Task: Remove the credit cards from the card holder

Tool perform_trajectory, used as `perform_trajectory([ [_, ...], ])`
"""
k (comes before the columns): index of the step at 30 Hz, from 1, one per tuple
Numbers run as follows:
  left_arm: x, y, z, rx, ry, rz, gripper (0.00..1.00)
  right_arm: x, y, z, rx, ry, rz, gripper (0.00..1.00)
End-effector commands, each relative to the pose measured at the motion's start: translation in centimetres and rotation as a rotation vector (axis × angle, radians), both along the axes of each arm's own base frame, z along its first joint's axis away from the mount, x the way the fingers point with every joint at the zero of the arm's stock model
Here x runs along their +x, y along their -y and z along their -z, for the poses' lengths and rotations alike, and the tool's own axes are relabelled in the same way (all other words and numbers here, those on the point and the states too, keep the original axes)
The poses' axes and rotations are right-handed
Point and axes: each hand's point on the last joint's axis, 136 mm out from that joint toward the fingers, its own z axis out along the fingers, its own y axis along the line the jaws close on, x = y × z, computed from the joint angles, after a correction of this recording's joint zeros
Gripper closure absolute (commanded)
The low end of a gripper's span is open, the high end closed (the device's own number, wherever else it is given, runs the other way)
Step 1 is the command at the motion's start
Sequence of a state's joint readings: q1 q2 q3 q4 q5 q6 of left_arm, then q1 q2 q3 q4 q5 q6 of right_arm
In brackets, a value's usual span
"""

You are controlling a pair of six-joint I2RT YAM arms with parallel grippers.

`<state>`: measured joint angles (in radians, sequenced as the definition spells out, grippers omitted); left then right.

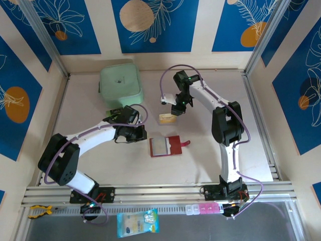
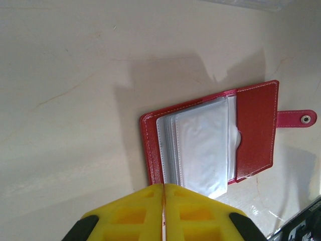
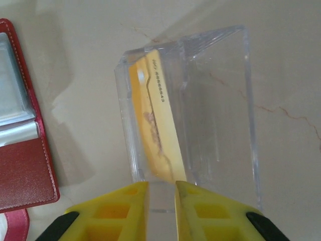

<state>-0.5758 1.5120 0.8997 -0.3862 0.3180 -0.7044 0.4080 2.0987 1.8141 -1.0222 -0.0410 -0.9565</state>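
The dark-red card holder (image 1: 174,144) lies open on the table, its pale clear sleeves (image 2: 200,145) fanned up and the snap tab (image 2: 296,118) pointing right. My left gripper (image 2: 164,187) is shut, its yellow tips meeting by the holder's (image 2: 256,125) back left corner. A tan-gold credit card (image 3: 158,130) leans on edge inside a clear plastic box (image 3: 220,110). My right gripper (image 3: 161,183) hovers over that box with a narrow gap between its jaws, and the card's near end stops right at the tips. From above, the card (image 1: 167,118) sits just below the right gripper (image 1: 176,109).
A mint-green square zip case (image 1: 120,83) stands at the back left, behind the left arm (image 1: 90,134). The holder's red cover (image 3: 25,170) lies in front of the clear box. A pale blue packet (image 1: 137,222) lies beyond the table's near rail.
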Motion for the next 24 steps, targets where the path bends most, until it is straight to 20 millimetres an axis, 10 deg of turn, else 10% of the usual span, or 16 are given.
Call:
perform_trajectory([
  [1, 0.4, 0.2, -1.4, -0.029, 0.009, 0.006, 0.90, 0.2, 0.0, -1.6, 0.050, 0.033, 0.050, 0.78],
  [14, 0.4, 1.0, -1.6, -0.070, 0.016, 0.013, 0.90, -0.6, -1.8, -4.5, 0.239, -0.084, 0.606, 0.79],
  [24, -0.7, 3.1, -0.1, -0.092, 0.002, 0.061, 0.95, -6.6, -2.3, -4.1, 0.392, -0.390, 1.016, 0.80],
])
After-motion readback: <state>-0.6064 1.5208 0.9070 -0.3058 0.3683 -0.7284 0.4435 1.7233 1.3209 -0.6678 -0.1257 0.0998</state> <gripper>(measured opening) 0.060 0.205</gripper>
